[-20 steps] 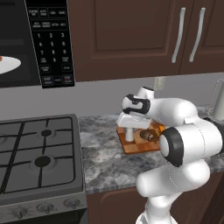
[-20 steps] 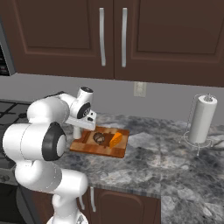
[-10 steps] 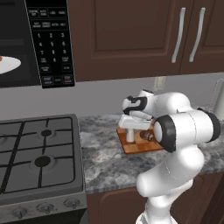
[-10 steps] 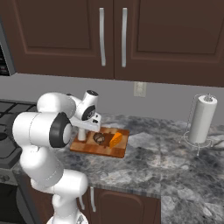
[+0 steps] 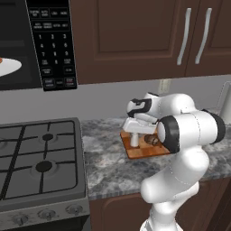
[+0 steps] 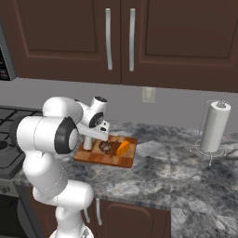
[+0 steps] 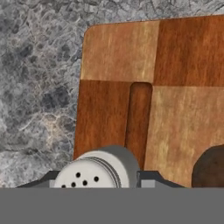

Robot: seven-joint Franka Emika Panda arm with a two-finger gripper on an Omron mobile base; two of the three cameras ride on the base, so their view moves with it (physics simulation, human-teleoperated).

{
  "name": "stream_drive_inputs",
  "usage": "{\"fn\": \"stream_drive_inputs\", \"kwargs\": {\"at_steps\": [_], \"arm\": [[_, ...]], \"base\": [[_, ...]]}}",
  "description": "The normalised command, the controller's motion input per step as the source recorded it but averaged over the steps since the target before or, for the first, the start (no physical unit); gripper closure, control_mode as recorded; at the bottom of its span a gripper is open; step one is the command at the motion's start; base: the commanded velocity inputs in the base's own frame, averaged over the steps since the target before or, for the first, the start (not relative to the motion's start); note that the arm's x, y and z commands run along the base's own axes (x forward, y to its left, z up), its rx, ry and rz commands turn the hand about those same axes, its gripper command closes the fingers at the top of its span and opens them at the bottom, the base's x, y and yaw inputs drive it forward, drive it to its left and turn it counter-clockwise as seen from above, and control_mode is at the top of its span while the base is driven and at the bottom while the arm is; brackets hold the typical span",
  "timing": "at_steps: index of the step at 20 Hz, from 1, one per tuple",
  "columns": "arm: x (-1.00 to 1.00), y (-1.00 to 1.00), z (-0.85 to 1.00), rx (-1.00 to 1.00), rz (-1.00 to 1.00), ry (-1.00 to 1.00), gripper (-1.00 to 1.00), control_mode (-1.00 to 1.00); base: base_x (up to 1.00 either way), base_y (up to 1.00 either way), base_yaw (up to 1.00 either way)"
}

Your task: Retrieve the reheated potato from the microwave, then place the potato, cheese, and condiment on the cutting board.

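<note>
The cutting board [image 5: 145,151] [image 6: 98,158] [image 7: 179,100] lies on the granite counter. My gripper [image 5: 135,130] [image 6: 90,136] [image 7: 99,183] hangs over its left end, shut on the condiment [image 5: 134,140] [image 6: 88,142] [image 7: 98,171], an off-white shaker that stands upright with its base at the board. The dark fingertips [image 7: 149,178] flank its perforated cap. To the right on the board lie the brown potato [image 5: 152,140] [image 6: 106,147] [image 7: 211,169] and an orange wedge of cheese [image 6: 122,148]. The black microwave [image 5: 40,40] hangs open at the upper left, with its white turntable [image 5: 9,66] showing.
A gas stove [image 5: 36,158] adjoins the counter on the left. A paper towel roll [image 6: 214,126] stands on its holder at the far right. Dark cabinets [image 6: 116,37] hang above, with a wall outlet [image 6: 148,95] behind the board.
My elbow has lifted slightly in front of the board while the gripper, still on the shaker, has stayed at the board's left end.
</note>
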Motion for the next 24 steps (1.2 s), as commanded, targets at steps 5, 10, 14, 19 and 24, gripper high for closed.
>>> {"fn": "stream_drive_inputs", "kwargs": {"at_steps": [5, 10, 14, 19, 24], "arm": [[-0.15, -0.01, 0.0, 0.0, 0.0, -0.01, -1.0, -1.0], [-0.2, 0.0, 0.0, 0.0, 0.0, -0.02, -1.0, -1.0], [-0.41, 0.0, 0.08, 0.0, 0.0, -0.05, -1.0, -1.0], [-0.74, 0.0, 0.17, 0.0, 0.0, -0.1, -1.0, -1.0], [-0.99, -0.03, 0.24, 0.0, 0.0, -0.12, -1.0, -1.0]], "base": [[0.0, 0.0, 0.0], [0.0, 0.0, 0.0], [0.0, 0.0, 0.0], [0.0, 0.0, 0.0], [0.0, 0.0, 0.0]]}}
